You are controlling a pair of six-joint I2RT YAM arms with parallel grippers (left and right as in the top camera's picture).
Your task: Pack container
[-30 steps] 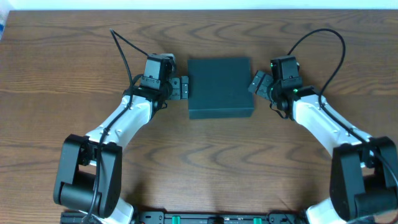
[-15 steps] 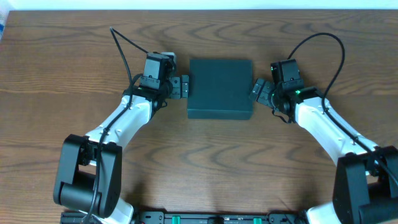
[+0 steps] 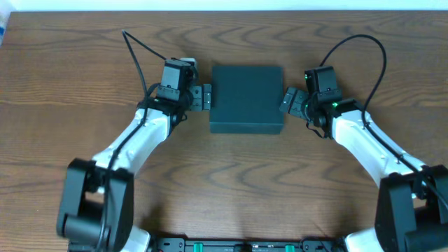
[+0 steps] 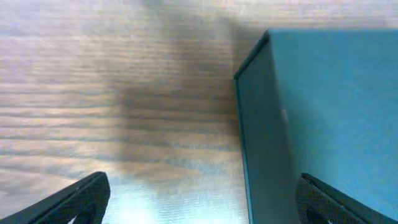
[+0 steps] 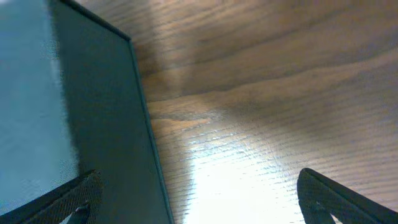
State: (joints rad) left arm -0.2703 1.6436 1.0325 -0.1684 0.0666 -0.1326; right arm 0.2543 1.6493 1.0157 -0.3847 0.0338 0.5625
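The dark teal container [image 3: 247, 98] lies flat on the wooden table with its lid down. My left gripper [image 3: 203, 98] is at its left side and stands open; in the left wrist view one finger [image 4: 329, 202] is over the container [image 4: 323, 112] and the other over bare wood. My right gripper [image 3: 290, 101] is at the right side, also open. In the right wrist view its gripper [image 5: 199, 205] straddles the container's [image 5: 62, 112] edge, one finger [image 5: 68, 202] over the box. Neither holds anything.
Black cables [image 3: 140, 59] loop from each wrist over the table behind the arms. The table's far edge [image 3: 224, 10] runs along the top. A small blue object [image 3: 2, 28] shows at the far left corner.
My right gripper has closed in on the container's right side and dropped slightly toward the front. The container has slid a touch to the left. The left gripper has barely moved.
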